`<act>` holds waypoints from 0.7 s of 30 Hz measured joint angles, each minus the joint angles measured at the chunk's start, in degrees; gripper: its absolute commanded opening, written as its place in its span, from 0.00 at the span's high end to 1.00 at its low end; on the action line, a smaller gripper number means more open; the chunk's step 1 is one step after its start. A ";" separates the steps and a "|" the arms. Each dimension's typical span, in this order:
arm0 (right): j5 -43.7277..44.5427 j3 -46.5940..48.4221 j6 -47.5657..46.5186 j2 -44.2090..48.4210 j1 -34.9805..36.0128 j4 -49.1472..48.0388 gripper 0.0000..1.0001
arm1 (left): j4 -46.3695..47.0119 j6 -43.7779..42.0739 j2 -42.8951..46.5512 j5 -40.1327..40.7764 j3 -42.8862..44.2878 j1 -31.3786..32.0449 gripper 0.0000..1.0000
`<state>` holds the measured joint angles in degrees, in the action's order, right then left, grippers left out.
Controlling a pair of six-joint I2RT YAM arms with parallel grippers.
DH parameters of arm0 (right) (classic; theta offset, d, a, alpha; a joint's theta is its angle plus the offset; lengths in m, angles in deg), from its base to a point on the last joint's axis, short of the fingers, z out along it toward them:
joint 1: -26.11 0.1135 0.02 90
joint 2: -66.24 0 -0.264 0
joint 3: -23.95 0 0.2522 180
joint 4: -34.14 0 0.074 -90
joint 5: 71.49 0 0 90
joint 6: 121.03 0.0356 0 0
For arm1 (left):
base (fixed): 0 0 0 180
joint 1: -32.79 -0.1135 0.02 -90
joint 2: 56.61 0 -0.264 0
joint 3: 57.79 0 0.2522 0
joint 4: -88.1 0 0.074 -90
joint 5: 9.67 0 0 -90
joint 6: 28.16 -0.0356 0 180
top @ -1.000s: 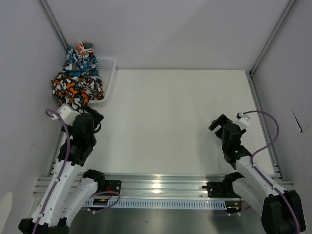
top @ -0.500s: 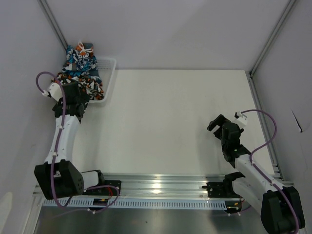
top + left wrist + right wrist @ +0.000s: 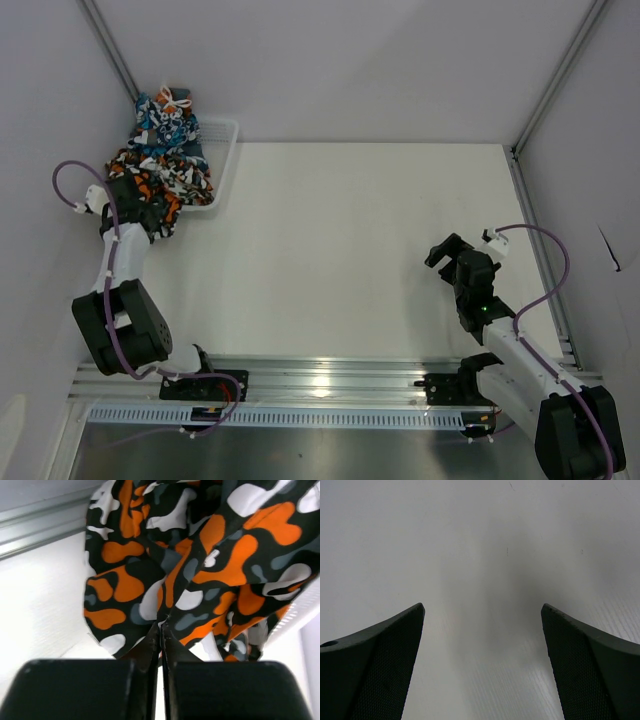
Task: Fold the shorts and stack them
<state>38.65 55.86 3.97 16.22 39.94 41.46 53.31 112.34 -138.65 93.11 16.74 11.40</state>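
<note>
Bright, even overhead light, glare seen on the metal rail (image 3: 320, 378), soft shadow cast on the table (image 3: 485, 580) ahead of the right gripper (image 3: 482, 612), camouflage shorts (image 3: 200, 570) sharp, left gripper (image 3: 161, 630) blurred.

Crumpled camouflage shorts (image 3: 178, 178) (orange, black, grey, white) lie heaped — touching the bunched blue-teal cartoon shorts (image 3: 165, 122).

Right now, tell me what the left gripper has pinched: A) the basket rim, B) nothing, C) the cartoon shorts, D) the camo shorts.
D: in the left wrist view the left gripper has its jaws closed on a fold of the camo shorts.
</note>
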 measured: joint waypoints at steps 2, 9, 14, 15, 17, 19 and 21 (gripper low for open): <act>-0.07 0.00 -0.02 0.00 0.00 0.02 0.01 | 0.85 0.33 0.00 -1.68 0.00 -0.26 1.00; -0.11 0.00 -0.02 0.00 -0.09 0.00 0.01 | -1.29 -3.02 1.22 -3.91 4.46 4.92 1.00; -0.13 0.00 -0.04 0.00 -0.09 0.00 0.01 | -8.11 -9.60 2.62 -1.11 21.42 18.36 1.00; -0.13 0.00 -0.04 0.00 -0.09 0.00 0.01 | -9.42 -10.78 2.78 -0.11 24.65 20.72 1.00; -0.20 0.00 -0.04 0.00 -0.09 0.00 0.01 | -11.47 -13.66 3.89 2.56 31.85 26.36 1.00; -0.35 0.00 -0.04 0.00 -0.09 0.00 0.01 | -12.87 -15.58 5.77 3.65 36.37 30.18 1.00; -0.55 0.00 -0.07 0.00 -0.09 0.00 0.00 | -13.88 -17.07 8.68 3.93 40.00 32.57 1.00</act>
<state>38.10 55.86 3.91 16.22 39.85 41.46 39.43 95.27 -129.97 97.04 56.74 43.97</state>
